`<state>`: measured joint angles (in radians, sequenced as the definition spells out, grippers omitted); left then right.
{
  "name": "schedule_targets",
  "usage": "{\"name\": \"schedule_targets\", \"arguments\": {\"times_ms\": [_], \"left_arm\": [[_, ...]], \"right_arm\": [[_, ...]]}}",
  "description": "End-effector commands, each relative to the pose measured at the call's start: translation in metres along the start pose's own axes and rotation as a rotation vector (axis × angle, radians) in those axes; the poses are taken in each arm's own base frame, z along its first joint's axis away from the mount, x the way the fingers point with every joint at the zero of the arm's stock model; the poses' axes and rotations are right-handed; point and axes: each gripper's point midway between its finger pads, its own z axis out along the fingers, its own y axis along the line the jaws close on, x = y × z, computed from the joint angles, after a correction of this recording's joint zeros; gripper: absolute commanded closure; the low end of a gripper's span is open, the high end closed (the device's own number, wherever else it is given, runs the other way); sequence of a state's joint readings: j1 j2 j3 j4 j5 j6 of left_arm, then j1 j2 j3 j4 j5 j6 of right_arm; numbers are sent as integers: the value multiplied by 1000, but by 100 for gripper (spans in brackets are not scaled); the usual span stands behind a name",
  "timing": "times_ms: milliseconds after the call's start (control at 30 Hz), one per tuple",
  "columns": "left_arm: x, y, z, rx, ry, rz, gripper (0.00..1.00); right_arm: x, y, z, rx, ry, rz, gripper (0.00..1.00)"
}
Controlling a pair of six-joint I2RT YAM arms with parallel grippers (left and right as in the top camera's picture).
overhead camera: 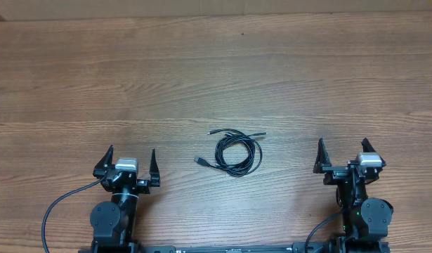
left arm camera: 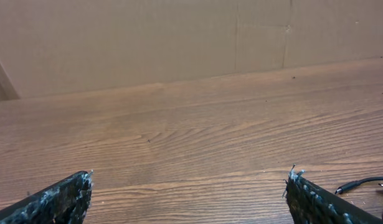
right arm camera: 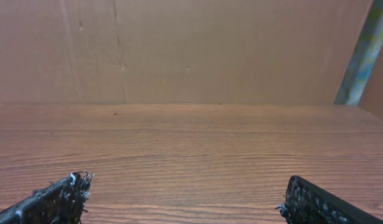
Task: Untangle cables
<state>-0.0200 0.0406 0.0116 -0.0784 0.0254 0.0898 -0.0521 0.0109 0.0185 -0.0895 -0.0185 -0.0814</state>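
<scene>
The cables (overhead camera: 237, 152) lie as one loose coil of thin black cord near the middle of the wooden table (overhead camera: 216, 77), with small plug ends sticking out up-left and left. My left gripper (overhead camera: 130, 156) stands open at the near edge, well left of the coil, nothing between its fingers. My right gripper (overhead camera: 343, 148) stands open at the near edge, right of the coil, also empty. In the left wrist view a plug end (left arm camera: 350, 186) of the cables shows at the lower right, beside my right-hand fingertip (left arm camera: 303, 190). The right wrist view shows only bare wood between its fingers (right arm camera: 60, 196).
A brown cardboard wall (left arm camera: 179, 43) rises behind the far edge of the table. A pale upright post (right arm camera: 364, 53) stands at the far right in the right wrist view. Thick black arm cords (overhead camera: 57, 211) trail by each arm's base.
</scene>
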Motion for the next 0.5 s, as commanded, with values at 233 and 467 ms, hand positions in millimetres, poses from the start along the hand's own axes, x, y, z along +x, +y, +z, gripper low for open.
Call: {"name": "schedule_targets", "arguments": {"times_ms": [233,467], "left_arm": [[3,-1,1,4,8,26,0],[2,-2,0,8,7,-2,0]], "right_arm": [[2,-1,0,6,-3,6,0],[2,-1,0,6,-3,6,0]]}}
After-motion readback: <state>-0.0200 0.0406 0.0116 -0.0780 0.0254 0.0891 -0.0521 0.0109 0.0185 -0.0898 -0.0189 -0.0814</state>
